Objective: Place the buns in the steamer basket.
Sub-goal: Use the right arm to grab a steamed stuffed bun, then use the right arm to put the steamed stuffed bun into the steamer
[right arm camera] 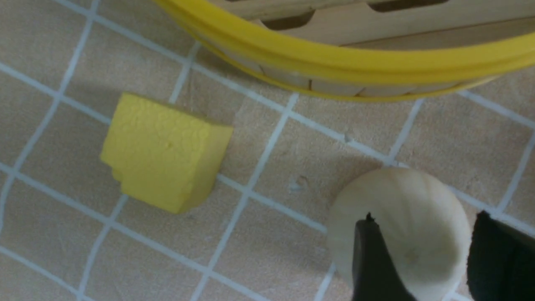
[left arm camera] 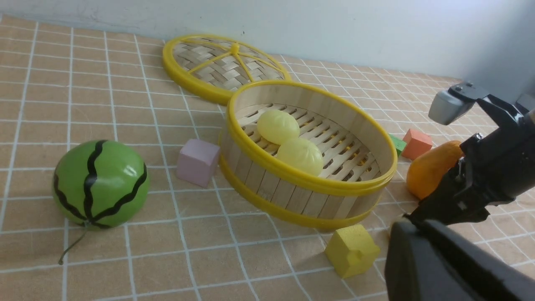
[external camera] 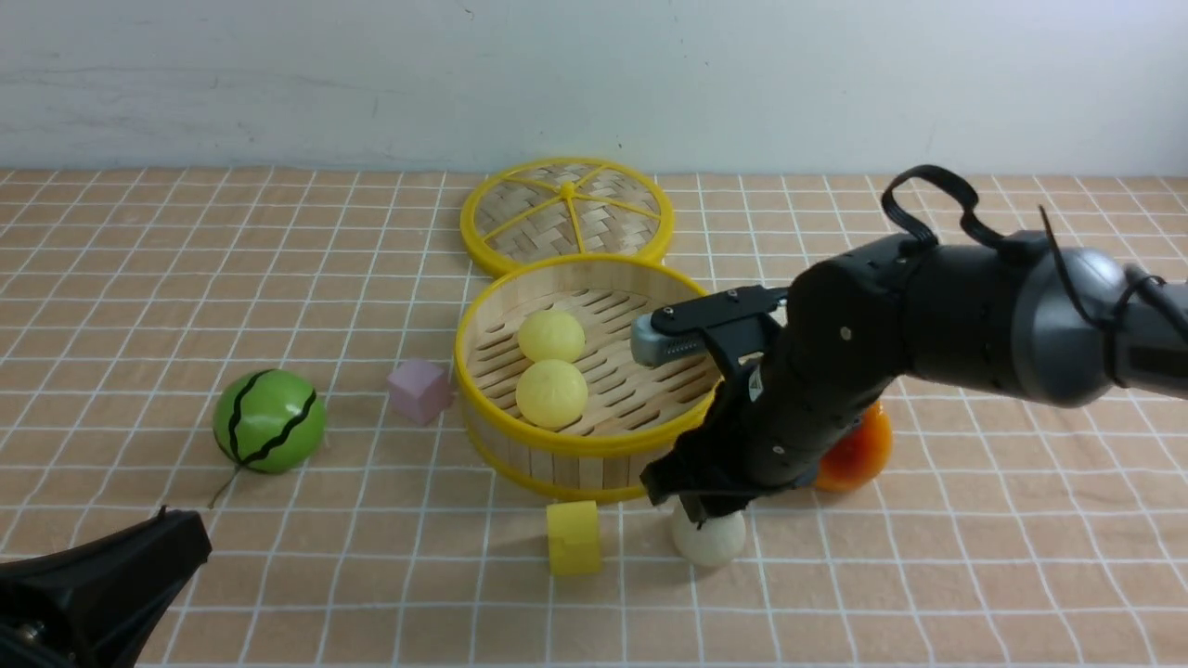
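Green block (left arm camera: 398,144), red block (left arm camera: 417,144) beyond basket's (external camera: 585,445) right edge: left wrist view only. Right wrist view: right claw (right arm camera: 425,217) part open, straddling bun (right arm camera: 401,200), no grip. Left claw (left arm camera: 416,228) closed, empty.

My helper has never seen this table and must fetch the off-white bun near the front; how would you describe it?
Find the round bamboo steamer basket with bright yellow rims. Just outside its near side, on the tabletop, sits the off-white bun. It is round and faintly pleated, unlike the angular yellow block left of it.
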You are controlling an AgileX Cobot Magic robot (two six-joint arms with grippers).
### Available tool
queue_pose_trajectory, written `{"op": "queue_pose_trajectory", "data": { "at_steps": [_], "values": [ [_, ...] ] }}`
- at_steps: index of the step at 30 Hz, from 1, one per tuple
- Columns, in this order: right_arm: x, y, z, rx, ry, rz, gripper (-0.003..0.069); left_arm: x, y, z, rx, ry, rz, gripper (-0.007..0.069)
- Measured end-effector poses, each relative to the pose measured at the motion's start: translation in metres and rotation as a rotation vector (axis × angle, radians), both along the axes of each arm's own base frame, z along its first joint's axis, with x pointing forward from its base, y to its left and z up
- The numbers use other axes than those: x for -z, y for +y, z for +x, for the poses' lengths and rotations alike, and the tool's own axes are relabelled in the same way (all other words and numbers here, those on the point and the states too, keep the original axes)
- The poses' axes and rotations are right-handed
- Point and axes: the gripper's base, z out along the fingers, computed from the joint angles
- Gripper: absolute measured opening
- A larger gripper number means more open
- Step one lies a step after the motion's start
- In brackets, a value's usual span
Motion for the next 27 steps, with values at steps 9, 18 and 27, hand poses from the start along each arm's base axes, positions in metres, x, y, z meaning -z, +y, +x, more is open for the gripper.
{"op": "queue_pose_trajectory", "data": {
  "at_steps": [9, 18, 27],
  "values": [
    [0.009, 0.004, 0.002, 0.001, -0.003, 0.004, 0.0271, 0.000, 0.000, 0.000, 0.000, 0.000, 0.000, 0.0006],
    [0.005, 0.003, 0.000, -0.025, -0.001, -0.009, 0.0010, 0.000, 0.000, 0.000, 0.000, 0.000, 0.000, 0.0018],
    [-0.079, -0.003, -0.012, -0.030, -0.183, 0.107, 0.0008, 0.000, 0.000, 0.000, 0.000, 0.000, 0.000, 0.0026]
  ]
}}
